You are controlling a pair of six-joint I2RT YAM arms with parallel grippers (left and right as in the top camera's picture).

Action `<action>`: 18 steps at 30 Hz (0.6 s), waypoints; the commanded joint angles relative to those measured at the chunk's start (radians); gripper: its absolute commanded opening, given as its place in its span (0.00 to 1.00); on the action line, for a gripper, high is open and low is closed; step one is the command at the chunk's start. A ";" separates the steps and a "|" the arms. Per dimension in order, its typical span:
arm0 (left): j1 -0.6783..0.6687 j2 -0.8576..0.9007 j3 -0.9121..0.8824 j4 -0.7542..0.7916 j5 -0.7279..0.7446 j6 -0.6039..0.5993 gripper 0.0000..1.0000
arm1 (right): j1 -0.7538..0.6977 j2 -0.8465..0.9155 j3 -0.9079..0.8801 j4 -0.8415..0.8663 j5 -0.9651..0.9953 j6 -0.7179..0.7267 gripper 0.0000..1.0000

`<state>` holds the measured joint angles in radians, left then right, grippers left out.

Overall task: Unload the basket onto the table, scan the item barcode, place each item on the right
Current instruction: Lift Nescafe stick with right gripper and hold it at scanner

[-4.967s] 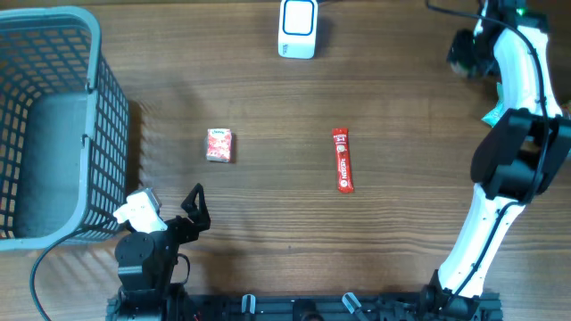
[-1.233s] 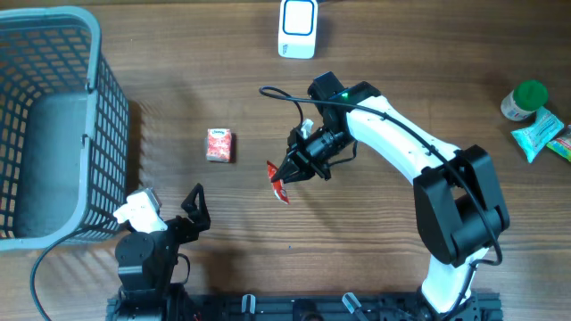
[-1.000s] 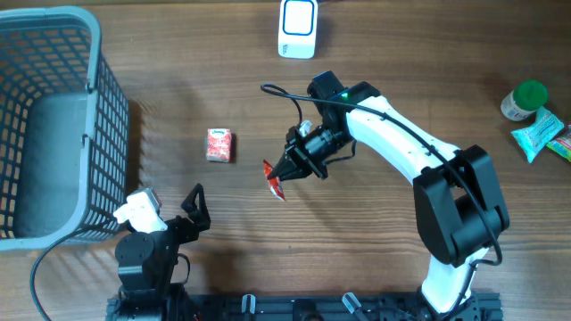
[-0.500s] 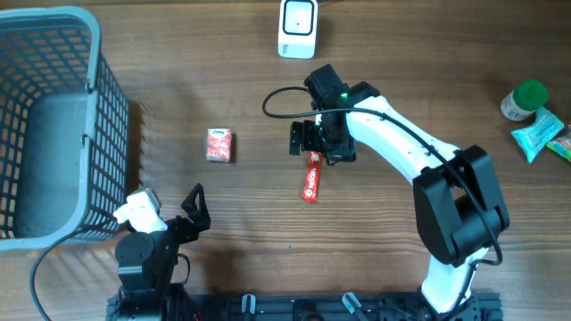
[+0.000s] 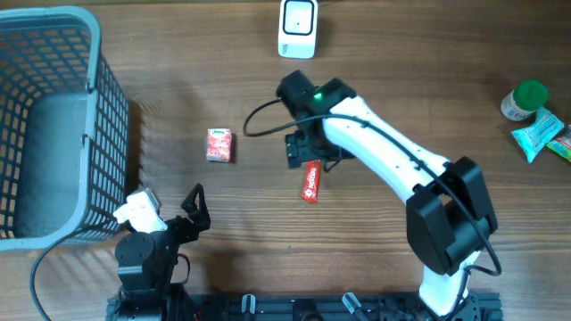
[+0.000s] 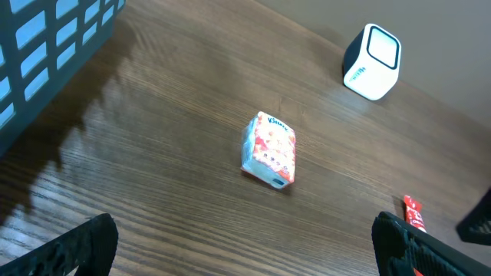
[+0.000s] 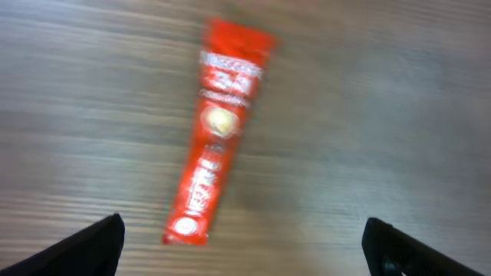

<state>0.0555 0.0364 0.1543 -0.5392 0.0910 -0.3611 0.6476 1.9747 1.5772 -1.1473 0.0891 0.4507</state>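
Note:
The item, a red sachet (image 5: 310, 181), lies flat on the wood table, free of any grip. My right gripper (image 5: 303, 150) hovers just behind its far end, open and empty. In the right wrist view the sachet (image 7: 219, 172) lies slanted and blurred between and ahead of the wide-spread fingers of the gripper (image 7: 244, 241). The white scanner (image 5: 297, 27) stands at the table's back edge. My left gripper (image 5: 194, 203) rests open at the front left. Its wrist view (image 6: 245, 247) catches the scanner (image 6: 372, 50) and one end of the sachet (image 6: 414, 213).
A small pink tissue pack (image 5: 219, 144) lies left of the sachet, also seen by the left wrist camera (image 6: 269, 150). A large grey basket (image 5: 89, 53) fills the left side. A green-capped bottle (image 5: 525, 98) and snack packets (image 5: 540, 138) sit at the far right.
A second ago my right gripper was shut on the sachet and held it tilted above the table. It has opened, the sachet now lies flat, and the arm has moved a little left.

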 commanded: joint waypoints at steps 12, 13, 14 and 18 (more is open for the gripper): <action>0.008 -0.003 -0.006 0.002 -0.013 0.010 1.00 | 0.069 0.078 -0.066 0.094 0.094 0.241 0.61; 0.008 -0.003 -0.006 0.002 -0.013 0.010 1.00 | 0.072 0.092 -0.066 0.090 0.090 0.248 0.61; 0.008 -0.003 -0.006 0.002 -0.013 0.009 1.00 | 0.074 0.106 -0.066 0.086 0.089 0.264 0.62; 0.008 -0.003 -0.006 0.002 -0.013 0.010 1.00 | 0.080 0.166 -0.066 0.095 0.019 0.285 0.56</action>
<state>0.0555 0.0364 0.1543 -0.5392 0.0910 -0.3611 0.7258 2.0911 1.5215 -1.0527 0.1261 0.6937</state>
